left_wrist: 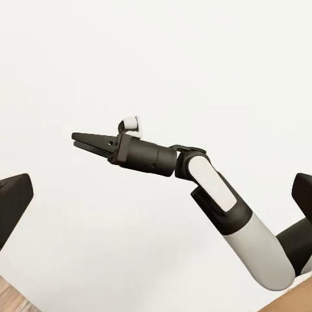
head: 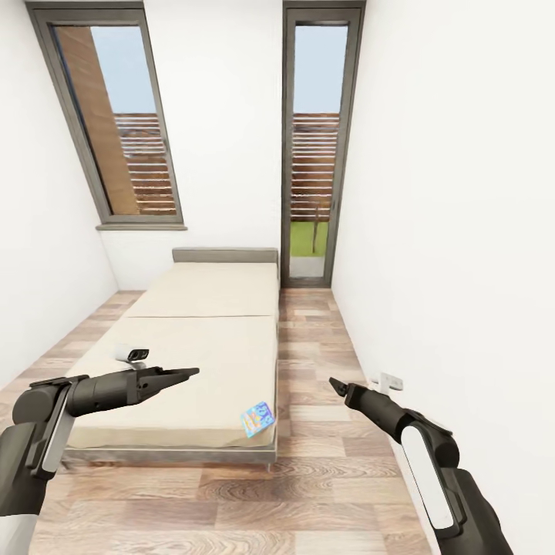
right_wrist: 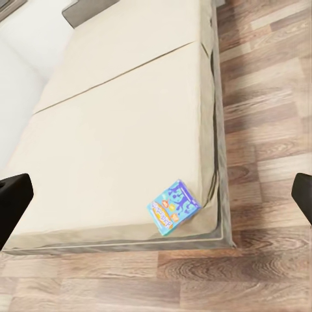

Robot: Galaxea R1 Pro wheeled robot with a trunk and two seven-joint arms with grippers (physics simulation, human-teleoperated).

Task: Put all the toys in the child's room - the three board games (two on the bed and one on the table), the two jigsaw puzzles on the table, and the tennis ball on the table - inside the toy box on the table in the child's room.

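Note:
A board game (head: pixel 258 418) with a blue printed cover lies flat on the near right corner of the cream bed (head: pixel 193 339); it also appears in the right wrist view as the board game (right_wrist: pixel 172 207) close to the mattress edge. My left gripper (head: pixel 189 373) hovers over the near half of the bed, to the left of the game, open and holding nothing. My right gripper (head: pixel 335 383) hangs over the floor strip right of the bed, open and empty, its fingers (right_wrist: pixel 13 201) wide apart. The table, toy box, jigsaw puzzles and tennis ball are out of view.
The bed's grey headboard (head: pixel 224 255) stands at the far wall to the right of a window (head: pixel 116 123). A glass door (head: pixel 314 154) is at the far right. A wood-plank floor strip (head: pixel 308 362) runs between the bed and the white right wall (head: pixel 462 231).

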